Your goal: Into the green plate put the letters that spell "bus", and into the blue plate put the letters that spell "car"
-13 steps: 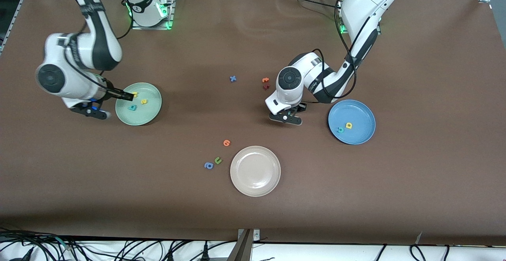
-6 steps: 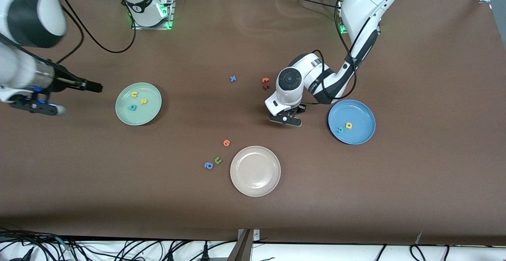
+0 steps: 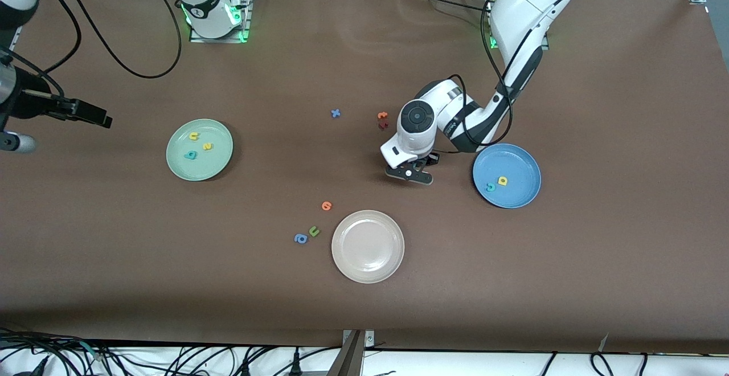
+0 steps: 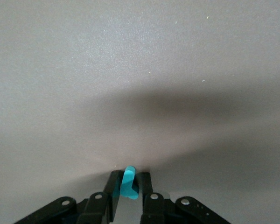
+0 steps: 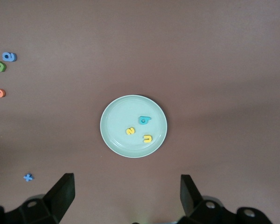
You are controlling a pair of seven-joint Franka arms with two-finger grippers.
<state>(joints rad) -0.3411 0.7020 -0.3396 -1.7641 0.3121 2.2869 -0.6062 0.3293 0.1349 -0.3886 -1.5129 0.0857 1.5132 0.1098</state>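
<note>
Swung well away from the green plate (image 3: pixel 215 162) over the last second, toward the right arm's end of the table: right pincer (image 5: pixel 126 178), now up over bare brown cloth with jaws spread wide and nothing in them, presumably because that plate needs nothing more. Meanwhile barely shifted: left pincer (image 3: pixel 408 173), low at the cloth just beside the blue plate (image 3: pixel 514 161), on the side toward the right arm's end, clenched on a thin teal letter (image 4: pixel 129 185) pinched edge-on between the fingers. Judging by the task, probably the "r", gripped by its flat faces so as not to slip on the short carry. Already lying in the blue plate: teal "c" (image 3: pixel 490 186) and yellow "a" (image 3: pixel 502 180). Well apart from the blue plate, inside the green one: yellow "u" (image 3: pixel 194 135), yellow "s" (image 3: pixel 207 146), teal "b" (image 3: pixel 191 155). Nearer the front camera than the blue plate, left alone as unneeded: beige plate (image 3: pixel 368 270), green "u" (image 3: pixel 314 231), blue "a" (image 3: pixel 300 238).
</note>
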